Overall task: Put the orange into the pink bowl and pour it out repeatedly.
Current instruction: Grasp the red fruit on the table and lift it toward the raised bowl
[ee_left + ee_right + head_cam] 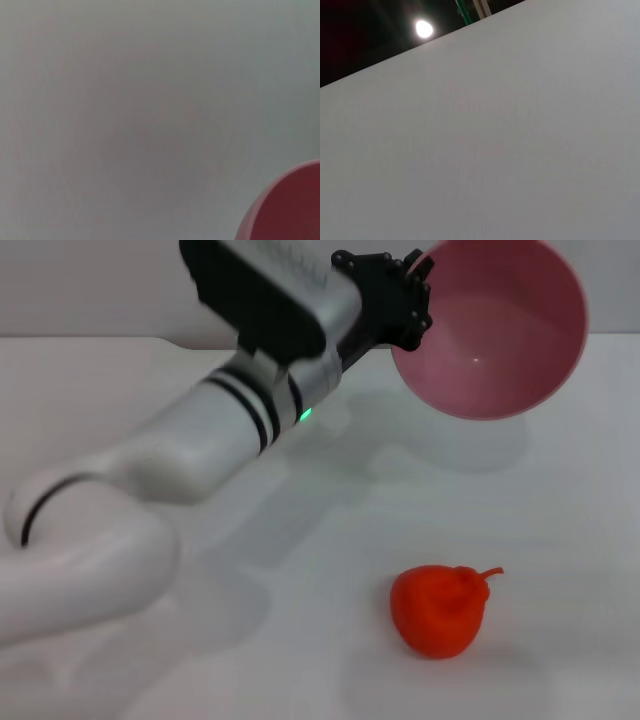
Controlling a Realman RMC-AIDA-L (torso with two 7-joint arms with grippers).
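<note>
Glossy pink bowl, bright orange

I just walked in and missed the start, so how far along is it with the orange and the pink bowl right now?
A pour looks just done: the orange lies on the white table, outside the bowl. In hand, the left gripper holds the pink bowl by its rim, raised, tipped on its side and empty. Left: set the bowl upright, put the orange back in and pour again. The right gripper is not in view.

Plain white tabletop fills the scene, soft shadows across it. Beyond its edge it's dark, one bright round lamp glaring.
</note>
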